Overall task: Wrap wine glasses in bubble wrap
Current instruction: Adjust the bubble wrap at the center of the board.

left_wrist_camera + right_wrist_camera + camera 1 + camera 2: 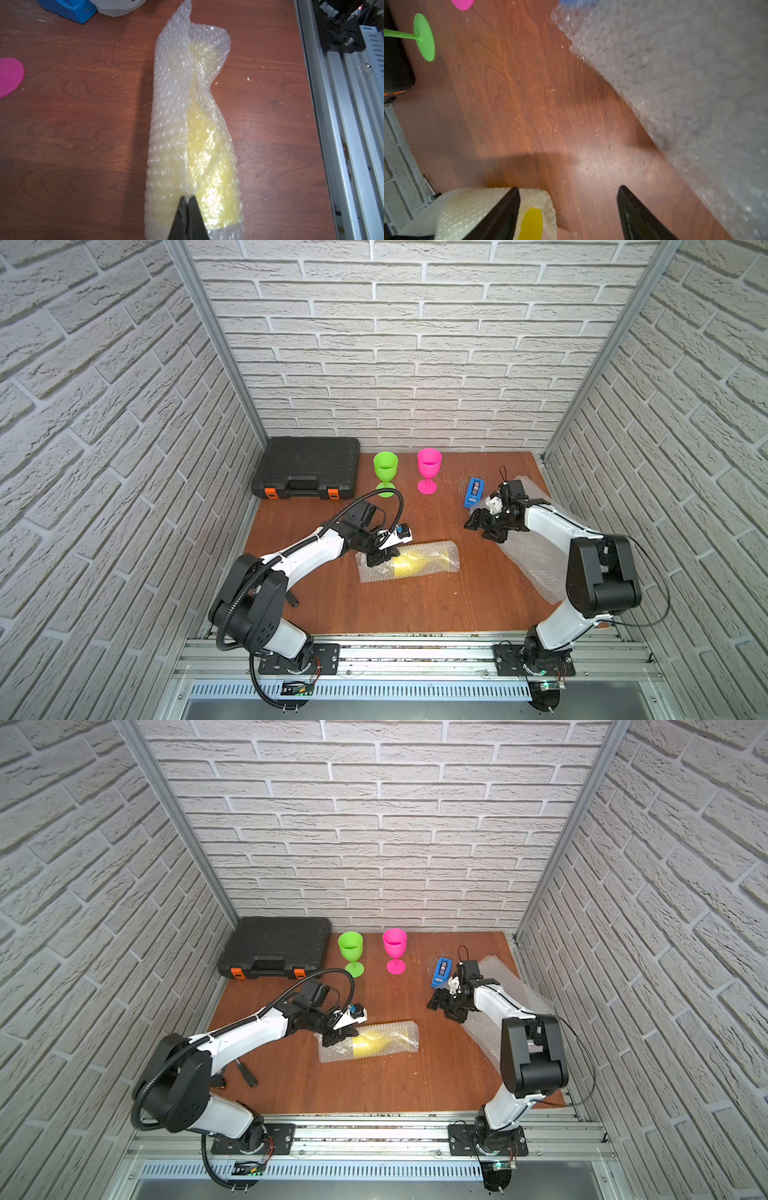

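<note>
One dispenser (473,491) beside released right end effector (482,529); left end effector (376,560) gripping bubble wrap (451,558)

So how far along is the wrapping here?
Done: yellow goblet lies rolled in bubble wrap. In hand: left end effector pinches that wrap's seam shut; right end effector hangs open, empty, beside the spare sheets. Remaining: green goblet and pink goblet stand bare.

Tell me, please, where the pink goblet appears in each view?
Top view: pink goblet upright at table's back.
Top view: same spot.
Left wrist: only its foot, at the edge.
Right wrist: foot sliver at the edge.
Shared landmark: wrapped yellow goblet.
</note>
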`<state>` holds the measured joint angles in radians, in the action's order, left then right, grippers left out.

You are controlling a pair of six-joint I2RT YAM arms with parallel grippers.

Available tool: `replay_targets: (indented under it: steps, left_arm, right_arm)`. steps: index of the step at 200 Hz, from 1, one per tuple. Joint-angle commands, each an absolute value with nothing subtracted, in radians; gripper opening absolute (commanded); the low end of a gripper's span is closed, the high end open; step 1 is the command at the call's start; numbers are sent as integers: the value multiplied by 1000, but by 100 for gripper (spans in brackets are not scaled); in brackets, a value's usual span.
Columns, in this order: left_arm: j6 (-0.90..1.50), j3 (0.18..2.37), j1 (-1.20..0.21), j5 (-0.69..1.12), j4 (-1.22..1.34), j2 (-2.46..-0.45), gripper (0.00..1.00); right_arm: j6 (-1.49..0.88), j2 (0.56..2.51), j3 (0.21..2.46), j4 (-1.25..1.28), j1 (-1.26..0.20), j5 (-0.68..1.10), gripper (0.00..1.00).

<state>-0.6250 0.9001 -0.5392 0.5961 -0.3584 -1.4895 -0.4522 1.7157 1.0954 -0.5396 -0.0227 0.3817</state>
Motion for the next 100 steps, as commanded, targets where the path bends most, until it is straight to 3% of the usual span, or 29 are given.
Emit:
replay_targets:
  steps: [1, 100]
  left_arm:
    - [-617, 895, -545, 597, -365, -1486, 0]
    - [-617, 897, -545, 594, -381, -1490, 0]
  right_arm:
    - [-388, 1764, 1162, -502, -18, 366, 76]
    - [-404, 2012, 1427, -463, 158, 273, 76]
